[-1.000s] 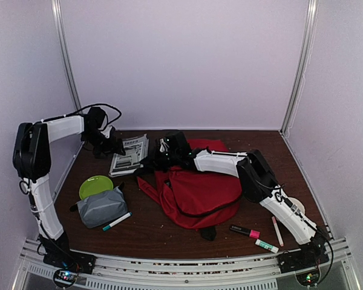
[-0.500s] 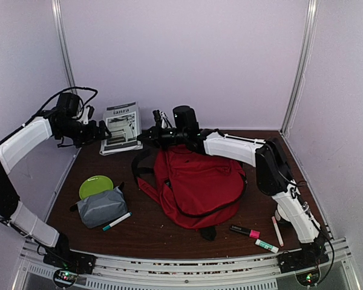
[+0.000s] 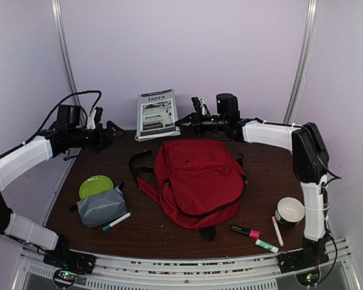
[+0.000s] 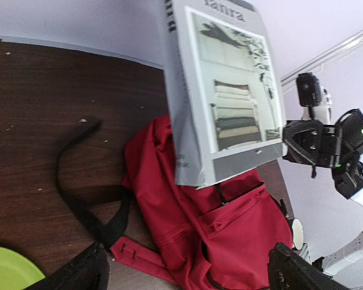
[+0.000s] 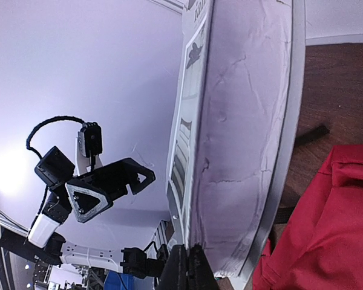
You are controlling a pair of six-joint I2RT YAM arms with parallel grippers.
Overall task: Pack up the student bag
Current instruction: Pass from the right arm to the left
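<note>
The student bag (image 3: pixel 196 178), a large red backpack with dark straps, lies flat mid-table and fills the lower part of the left wrist view (image 4: pixel 212 211). A grey-and-white booklet (image 3: pixel 156 113) hangs upright in the air above the bag's far left corner. My right gripper (image 3: pixel 180 124) is shut on its lower right edge. In the right wrist view the booklet (image 5: pixel 242 139) rises edge-on from the closed fingertips (image 5: pixel 183 269). My left gripper (image 3: pixel 113 133) stands open to the booklet's left, apart from it, with nothing between its fingers (image 4: pixel 78 275).
At the left front lie a green plate (image 3: pixel 96 186), a grey zip pouch (image 3: pixel 101 206) and a teal marker (image 3: pixel 117 221). At the right front are a cup (image 3: pixel 290 211), a pink marker (image 3: pixel 245 231), a white pen (image 3: pixel 277 231) and a green-capped stick (image 3: pixel 267 245).
My right gripper has lifted the booklet off the table and carried it up and to the right. The left arm has swung out leftward, staying open. The bag now lies flatter.
</note>
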